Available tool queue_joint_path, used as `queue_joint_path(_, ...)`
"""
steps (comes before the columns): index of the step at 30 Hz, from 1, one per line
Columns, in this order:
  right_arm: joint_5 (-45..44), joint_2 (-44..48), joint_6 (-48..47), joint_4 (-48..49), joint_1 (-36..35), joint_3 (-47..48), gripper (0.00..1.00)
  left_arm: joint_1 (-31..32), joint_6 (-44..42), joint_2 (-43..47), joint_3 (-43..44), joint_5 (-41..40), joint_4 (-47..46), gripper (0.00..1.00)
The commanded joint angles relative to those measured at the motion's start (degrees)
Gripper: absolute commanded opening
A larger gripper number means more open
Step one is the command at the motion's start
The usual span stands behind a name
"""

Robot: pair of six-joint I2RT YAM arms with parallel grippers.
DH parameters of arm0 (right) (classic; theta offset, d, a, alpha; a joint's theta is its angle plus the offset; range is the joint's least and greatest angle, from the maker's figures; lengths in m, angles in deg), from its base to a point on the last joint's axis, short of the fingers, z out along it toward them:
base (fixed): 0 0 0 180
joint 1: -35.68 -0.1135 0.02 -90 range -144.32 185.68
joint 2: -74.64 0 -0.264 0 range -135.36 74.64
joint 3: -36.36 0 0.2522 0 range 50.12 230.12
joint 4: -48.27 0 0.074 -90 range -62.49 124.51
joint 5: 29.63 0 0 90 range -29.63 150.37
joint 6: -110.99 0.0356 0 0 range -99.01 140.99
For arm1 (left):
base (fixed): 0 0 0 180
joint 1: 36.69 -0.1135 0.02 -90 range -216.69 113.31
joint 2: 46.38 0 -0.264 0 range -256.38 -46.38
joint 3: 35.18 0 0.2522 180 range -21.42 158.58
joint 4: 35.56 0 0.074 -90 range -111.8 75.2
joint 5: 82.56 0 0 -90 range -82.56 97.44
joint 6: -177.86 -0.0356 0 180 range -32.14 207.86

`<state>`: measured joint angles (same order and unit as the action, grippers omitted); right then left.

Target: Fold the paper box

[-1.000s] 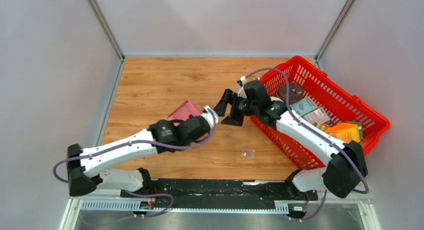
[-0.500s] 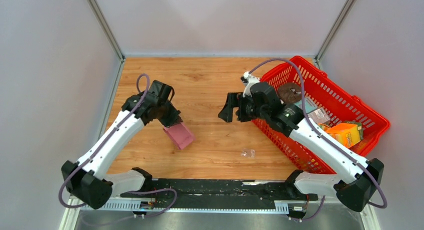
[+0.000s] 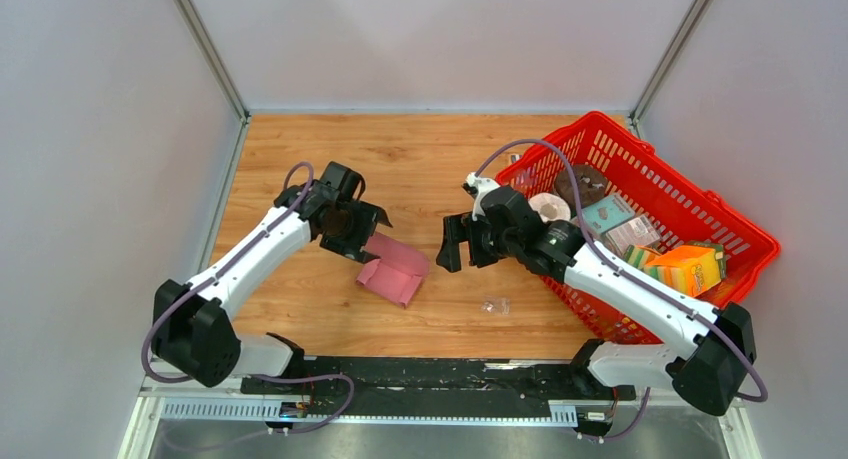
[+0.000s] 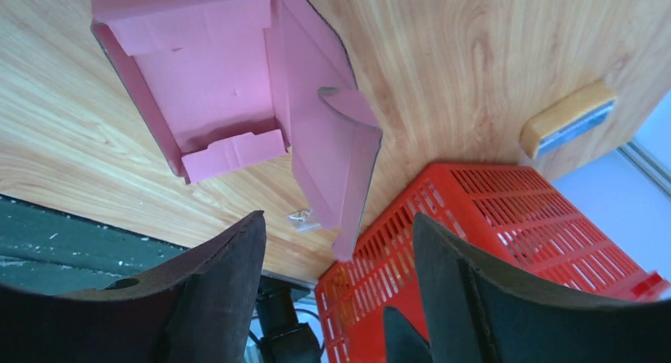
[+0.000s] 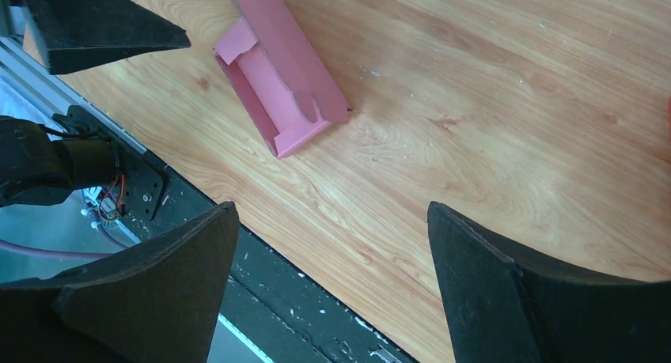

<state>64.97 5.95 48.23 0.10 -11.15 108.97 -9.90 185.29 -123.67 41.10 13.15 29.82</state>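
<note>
Lying half-folded at lower centre of the overhead frame, the thin pink card box (image 3: 395,271) sits free between left gripper (image 3: 372,229) and right gripper (image 3: 450,245), both spread wide and empty; next, one likely must pin it while the other closes its raised flap.

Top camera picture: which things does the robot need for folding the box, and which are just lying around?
For the job:
- paper box, pink, partly folded, lying on the table
- left gripper and right gripper, both open, neither holding it

Just lying about:
- red basket
- orange box and teal box inside it
- small clear scrap on the table
</note>
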Motion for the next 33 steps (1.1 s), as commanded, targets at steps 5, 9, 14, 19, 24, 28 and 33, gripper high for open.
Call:
queue_joint_path(5, -0.1, -2.2, -2.5, 3.8, -0.3, -0.8, 0.92, -0.2, -15.0, 16.3, -0.7, -3.6, -1.5, 0.77)
queue_joint_path(9, 0.7, -3.2, -0.3, 5.1, -0.4, -1.7, 0.9, -0.2, -37.4, 26.9, -3.7, -17.2, -0.9, 0.73)
queue_joint_path(14, 3.1, -5.9, 4.7, 11.9, -3.3, -4.6, 0.78, -0.2, -59.5, 35.2, -15.4, -14.9, -6.8, 0.69)
queue_joint_path(19, 1.1, -10.9, 8.2, 14.7, -7.7, -4.5, 0.66, -0.2, -63.3, 23.3, -16.3, -8.1, -12.5, 0.6)
queue_joint_path(24, 5.1, -10.6, 7.8, 28.2, -8.1, -13.3, 0.58, -0.6, -64.9, 17.0, -22.4, -4.2, -28.7, 0.59)
queue_joint_path(28, 6.4, -13.0, 8.2, 32.4, -8.2, -15.7, 0.58, -0.6, -66.4, 14.0, -26.6, -2.2, -33.9, 0.65)
queue_joint_path(33, 7.3, -15.1, 11.7, 40.9, -8.3, -19.7, 0.59, -0.6, -68.1, 11.6, -31.5, -1.0, -43.9, 0.7)
